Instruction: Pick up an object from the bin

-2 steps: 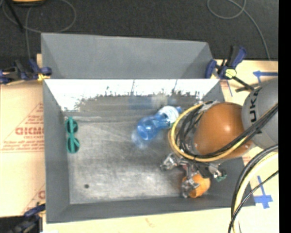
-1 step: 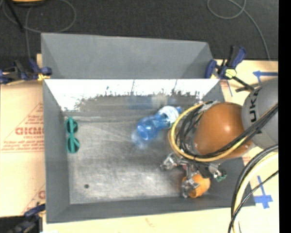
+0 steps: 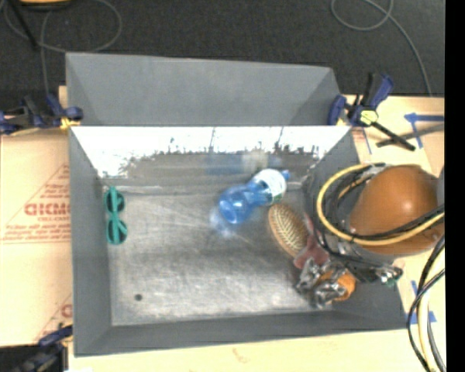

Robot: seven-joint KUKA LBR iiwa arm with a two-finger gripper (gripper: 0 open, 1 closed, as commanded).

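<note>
Grey metal makes up the bin (image 3: 201,281), its floor scuffed and mostly bare, with two of the few things in it lying close together.

From the camera view, the arm (image 3: 418,231) comes in from the right, and its rounded orange cover (image 3: 391,200) hangs over the bin's right side, ringed by yellow and black cables (image 3: 325,204). Below the cover the tool (image 3: 324,284) sits low in the near right corner, close to the right wall. I cannot tell whether it is wide or narrow, because its tip is a dark tangle of metal with a spot of orange in it, and I cannot make out anything held there.

The thing nearest the tool is a brown oval brush (image 3: 287,229), lying flat just up and left of it, with its far end tucked under the edge of the arm. Whether the two touch I cannot tell. Just beyond the brush, towards the back wall, a clear blue bottle (image 3: 244,200) lies on its side, its white cap pointing right and back.

Over by the left wall, well apart from everything else, lies a pair of green sunglasses (image 3: 115,216). A small dark speck (image 3: 138,297) marks the floor near the front left corner.
</note>
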